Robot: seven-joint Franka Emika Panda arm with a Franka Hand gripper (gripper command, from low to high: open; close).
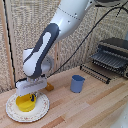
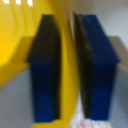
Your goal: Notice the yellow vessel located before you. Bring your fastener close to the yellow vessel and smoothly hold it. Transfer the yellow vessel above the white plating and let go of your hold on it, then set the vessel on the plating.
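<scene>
The yellow bowl (image 1: 23, 103) sits over the middle of the white plate (image 1: 42, 107) at the exterior view's lower left; I cannot tell whether it rests on it. My gripper (image 1: 31, 95) reaches down onto the bowl's rim. In the wrist view the two dark-blue fingers (image 2: 45, 70) stand close together with the bowl's yellow wall (image 2: 15, 40) between them, so the gripper (image 2: 69, 70) is shut on the rim. A bit of the plate's patterned surface (image 2: 75, 122) shows under the fingertips.
A blue cup (image 1: 77, 83) stands on the wooden table to the exterior view's right of the plate. A small orange block (image 1: 49, 87) lies behind the plate, partly hidden by the gripper. A toaster oven (image 1: 112, 57) stands at the back right.
</scene>
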